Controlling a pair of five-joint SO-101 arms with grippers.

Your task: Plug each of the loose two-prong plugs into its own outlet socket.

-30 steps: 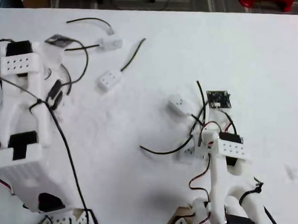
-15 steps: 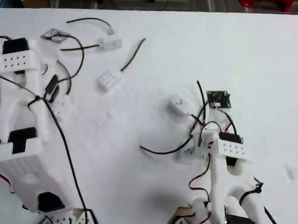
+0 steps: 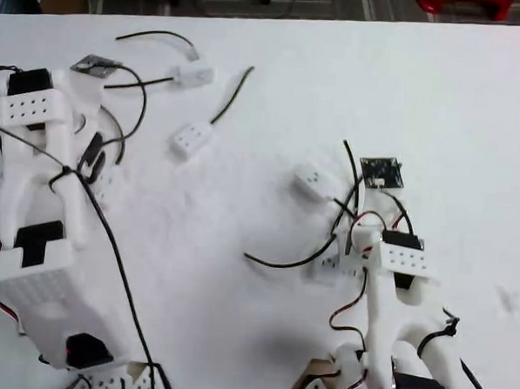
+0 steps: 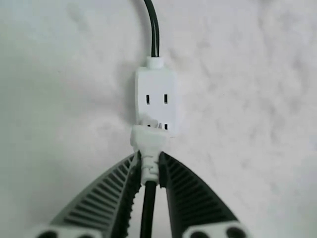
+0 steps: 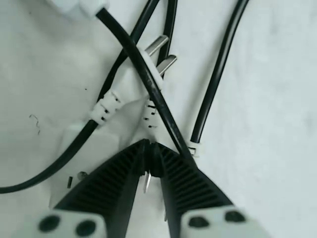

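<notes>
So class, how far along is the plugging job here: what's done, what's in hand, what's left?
Done: one plug looks seated in the outlet block at the back left. In hand: the left gripper is shut on a white plug pressed against the outlet block at its nearer slots; whether it is fully in is hard to tell. Left: a loose plug with bare prongs lies among cords by the right gripper, and a free outlet waits.

White plug point(image 4: 149, 140) at white outlet socket point(image 4: 156, 99) slots, second plug point(image 5: 130, 91) loose, prongs point(image 5: 157, 45) bare
</notes>
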